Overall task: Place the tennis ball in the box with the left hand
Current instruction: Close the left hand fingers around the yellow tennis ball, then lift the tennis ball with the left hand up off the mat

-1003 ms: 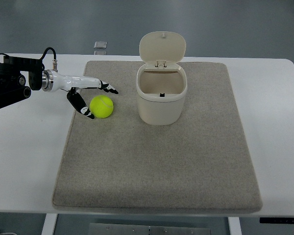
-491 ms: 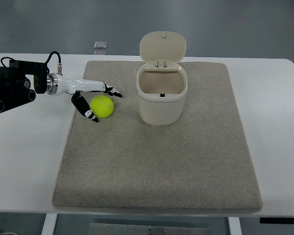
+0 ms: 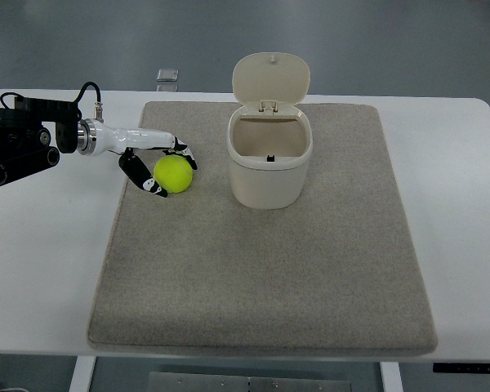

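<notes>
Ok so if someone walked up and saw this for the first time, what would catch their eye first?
Probably the bright yellow tennis ball on the left part of the grey mat, with the left hand curling its black-tipped fingers around it. Next, the cream box just right of the ball, upright with its lid flipped open and its inside looking empty.

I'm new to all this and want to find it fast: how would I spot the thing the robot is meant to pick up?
Start at the grey mat covering the white table. Left of the cream box with its lid flipped up lies the tennis ball, between the left hand's fingers. It is the only bright yellow-green thing there.
</notes>
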